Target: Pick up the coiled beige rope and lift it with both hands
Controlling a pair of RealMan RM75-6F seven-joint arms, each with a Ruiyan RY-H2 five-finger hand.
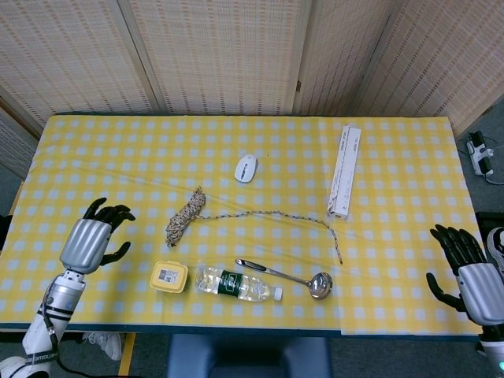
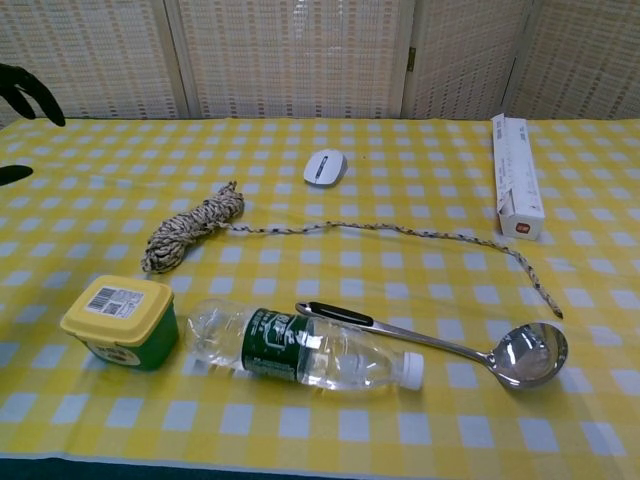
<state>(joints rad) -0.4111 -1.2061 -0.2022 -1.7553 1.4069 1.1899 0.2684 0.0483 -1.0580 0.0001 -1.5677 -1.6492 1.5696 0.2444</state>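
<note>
The right hand (image 1: 471,272) hung off the near right table edge, fingers spread and empty. The left hand (image 1: 93,239) hovered, likewise spread and empty, left of the coiled beige rope (image 1: 185,216), which lay mid-table.

Yellow-white checked tablecloth (image 1: 409,157); speckled beige rope (image 2: 190,231), white mouse (image 2: 324,166), seemingly green-labelled bottle (image 2: 300,348)

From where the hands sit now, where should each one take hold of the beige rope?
Probably the left hand takes the thick coiled bundle, coming from its open left side and closing across its narrow width; it lies diagonally, clear of the yellow tub. The right hand could take the thin loose tail from the right, above the ladle.
</note>
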